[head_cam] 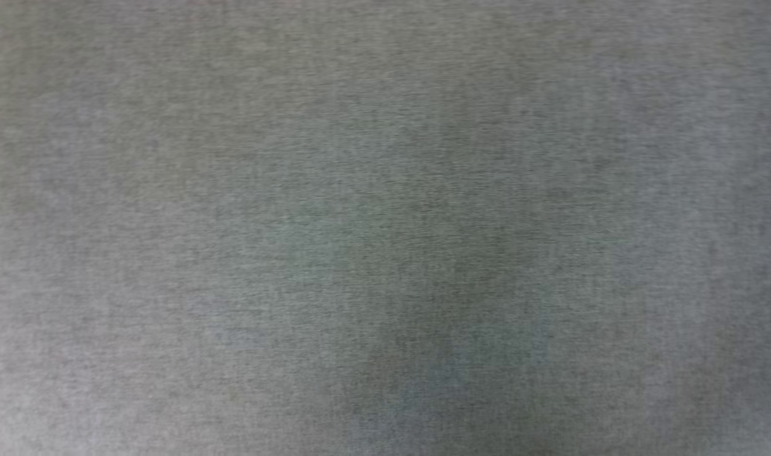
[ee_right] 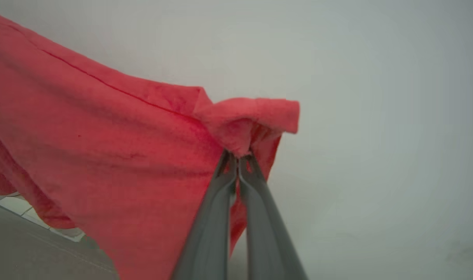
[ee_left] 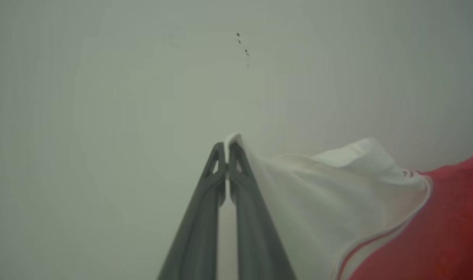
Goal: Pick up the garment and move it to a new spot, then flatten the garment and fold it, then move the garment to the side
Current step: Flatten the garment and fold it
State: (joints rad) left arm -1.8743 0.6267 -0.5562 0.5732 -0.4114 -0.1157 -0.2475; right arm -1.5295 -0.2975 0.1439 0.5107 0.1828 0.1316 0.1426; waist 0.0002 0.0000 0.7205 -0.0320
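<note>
- left end effector (ee_left: 227,155) pinched shut on the white sleeve edge of the garment (ee_left: 337,190)
- right end effector (ee_right: 237,159) clamped on its red corner; it hangs aloft
- likely step: the carry; next, lower it and spread flat

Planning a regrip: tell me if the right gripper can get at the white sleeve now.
Probably not. The right gripper is shut on a bunched red fold of the garment, so its jaws are not free; the white sleeve is pinched in the left gripper. It would have to let go first.
</note>
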